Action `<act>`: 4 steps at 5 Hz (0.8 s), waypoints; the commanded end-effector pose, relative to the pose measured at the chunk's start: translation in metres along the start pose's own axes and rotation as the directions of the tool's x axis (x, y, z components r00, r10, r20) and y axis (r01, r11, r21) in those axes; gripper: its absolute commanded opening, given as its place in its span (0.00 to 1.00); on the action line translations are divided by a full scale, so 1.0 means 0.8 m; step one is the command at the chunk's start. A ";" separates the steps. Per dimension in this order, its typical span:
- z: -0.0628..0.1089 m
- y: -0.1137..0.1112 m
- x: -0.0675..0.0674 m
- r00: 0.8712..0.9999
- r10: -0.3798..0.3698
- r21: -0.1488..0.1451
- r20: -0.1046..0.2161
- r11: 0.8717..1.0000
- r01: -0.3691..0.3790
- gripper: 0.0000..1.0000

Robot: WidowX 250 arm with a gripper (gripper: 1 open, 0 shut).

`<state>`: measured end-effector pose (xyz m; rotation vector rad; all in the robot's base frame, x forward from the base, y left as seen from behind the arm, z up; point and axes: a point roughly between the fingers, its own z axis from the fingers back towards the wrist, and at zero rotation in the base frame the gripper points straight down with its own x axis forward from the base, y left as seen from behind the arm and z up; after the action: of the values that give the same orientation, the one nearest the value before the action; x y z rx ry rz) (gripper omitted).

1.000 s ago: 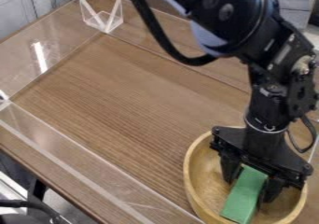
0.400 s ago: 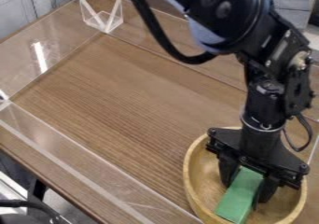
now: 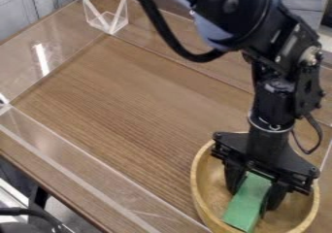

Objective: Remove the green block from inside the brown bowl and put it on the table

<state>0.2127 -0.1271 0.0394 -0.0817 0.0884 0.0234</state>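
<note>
The green block (image 3: 248, 212) lies tilted inside the brown bowl (image 3: 205, 191) at the lower right of the table (image 3: 130, 101). My gripper (image 3: 259, 186) points straight down into the bowl, its black fingers shut on the upper end of the green block. The block's lower end shows below the fingers, near the bowl's front rim. The black arm rises from the gripper to the top of the view.
Clear acrylic walls (image 3: 58, 174) run along the table's left and front edges. A clear acrylic stand (image 3: 107, 16) sits at the far left corner. The bowl is close to the table's front right edge.
The gripper has stayed closed on the block's upper end and risen slightly in the bowl. The block has barely shifted.
</note>
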 end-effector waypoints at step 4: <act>0.049 -0.003 -0.003 1.000 0.014 -0.046 0.000 0.999 -0.014 0.00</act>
<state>0.2054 -0.1224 0.0624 -0.0958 0.1439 0.0409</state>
